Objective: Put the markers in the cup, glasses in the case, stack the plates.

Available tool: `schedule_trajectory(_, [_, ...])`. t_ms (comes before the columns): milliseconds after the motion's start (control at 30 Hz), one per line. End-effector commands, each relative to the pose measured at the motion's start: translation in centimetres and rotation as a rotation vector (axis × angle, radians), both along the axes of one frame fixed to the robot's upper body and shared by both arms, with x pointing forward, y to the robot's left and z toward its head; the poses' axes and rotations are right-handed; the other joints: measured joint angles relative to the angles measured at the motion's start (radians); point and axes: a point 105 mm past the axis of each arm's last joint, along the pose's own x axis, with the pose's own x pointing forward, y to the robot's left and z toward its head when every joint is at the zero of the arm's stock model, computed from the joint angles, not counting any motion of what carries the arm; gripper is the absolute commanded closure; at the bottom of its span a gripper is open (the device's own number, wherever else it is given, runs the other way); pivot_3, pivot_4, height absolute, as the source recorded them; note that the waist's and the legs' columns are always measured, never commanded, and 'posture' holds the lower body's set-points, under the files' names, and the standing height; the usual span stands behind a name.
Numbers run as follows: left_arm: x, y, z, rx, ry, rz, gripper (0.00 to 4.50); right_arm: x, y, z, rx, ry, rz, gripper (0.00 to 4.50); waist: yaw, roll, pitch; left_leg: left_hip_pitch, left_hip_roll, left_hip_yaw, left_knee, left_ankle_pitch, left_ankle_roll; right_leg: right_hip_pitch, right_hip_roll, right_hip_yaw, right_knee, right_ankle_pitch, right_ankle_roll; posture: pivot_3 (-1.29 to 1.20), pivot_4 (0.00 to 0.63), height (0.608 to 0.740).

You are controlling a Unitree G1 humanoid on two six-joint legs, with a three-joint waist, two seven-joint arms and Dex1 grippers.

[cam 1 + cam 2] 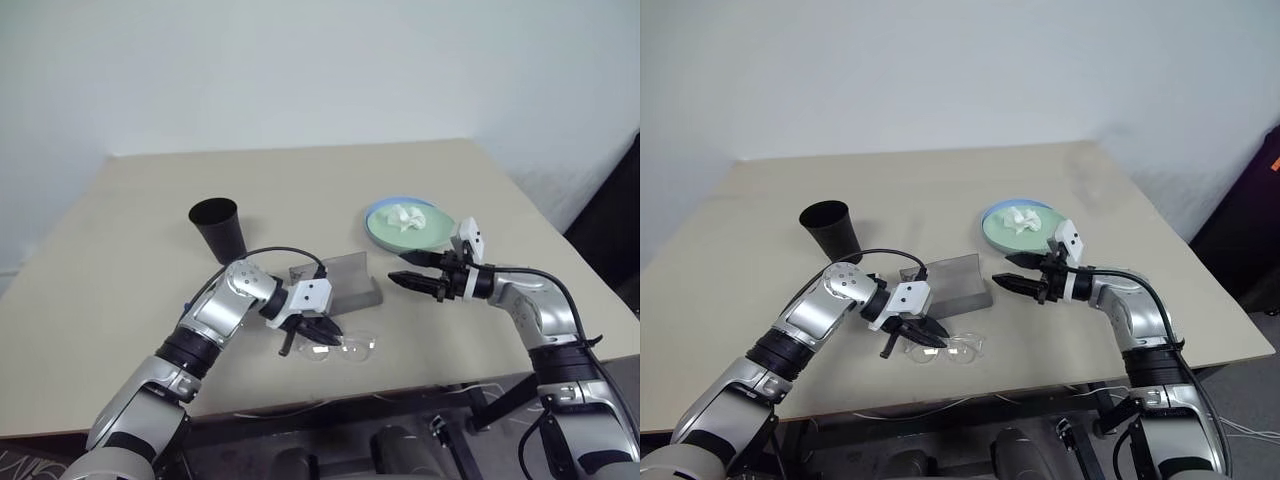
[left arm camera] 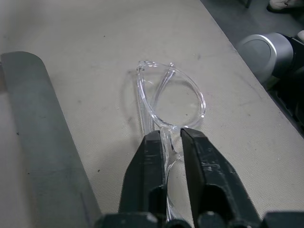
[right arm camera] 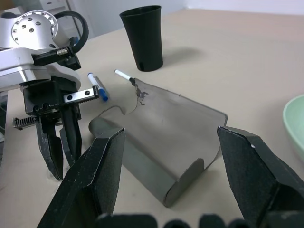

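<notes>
Clear glasses (image 2: 164, 102) sit pinched in my left claw (image 2: 167, 142) on the tabletop (image 1: 120, 230); right claw (image 3: 171, 156) gapes wide. Next: lift into case (image 3: 161, 137).

The left pincer (image 1: 318, 333) sits at the near edge of the table (image 1: 120, 230), closed on the glasses (image 2: 164, 102), with the open case (image 1: 345, 280) just behind it. Between the two pincers lies that case; beyond the right pincer (image 1: 418, 272) rest the stacked plates (image 1: 385, 232), tissue (image 1: 410, 216) on top. The cup (image 1: 220, 228) stands behind the left pincer, the markers (image 3: 97, 85) between them.
</notes>
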Motion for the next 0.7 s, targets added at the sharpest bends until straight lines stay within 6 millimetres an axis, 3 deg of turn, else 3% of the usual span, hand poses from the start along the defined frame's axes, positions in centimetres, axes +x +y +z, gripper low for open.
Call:
schedule_trajectory(33, [-0.1, 0.0, 0.6, -0.006, -0.005, -0.016, 4.48, 0.4, 0.1, 1.3, 0.013, -0.054, 0.001, 1.14, 0.0, 0.0, 0.0, 0.0, 0.0, 0.0, 0.0, 0.0, 0.0, 0.0, 0.0, 0.0, 0.0, 0.0, 0.0, 0.0, 0.0, 0.74])
schedule_trajectory(300, [0.0, -0.3, 1.9, -0.055, 0.019, 0.002, 4.48, 0.5, 0.0, 1.2, 0.013, -0.057, -0.012, 1.14, 0.0, 0.0, 0.0, 0.0, 0.0, 0.0, 0.0, 0.0, 0.0, 0.0, 0.0, 0.0, 0.0, 0.0, 0.0, 0.0, 0.0, 0.74])
schedule_trajectory(567, [2.3, 0.0, 7.4, -0.228, -0.057, 0.1, 4.48, 1.8, -0.9, 1.4, 0.002, -0.08, -0.094, 1.14, 0.0, 0.0, 0.0, 0.0, 0.0, 0.0, 0.0, 0.0, 0.0, 0.0, 0.0, 0.0, 0.0, 0.0, 0.0, 0.0, 0.0, 0.74])
schedule_trajectory(700, [4.2, 1.0, 8.9, -0.234, -0.171, 0.172, 4.48, 2.3, -1.2, 1.5, 0.0, -0.087, -0.114, 1.14, 0.0, 0.0, 0.0, 0.0, 0.0, 0.0, 0.0, 0.0, 0.0, 0.0, 0.0, 0.0, 0.0, 0.0, 0.0, 0.0, 0.0, 0.74])
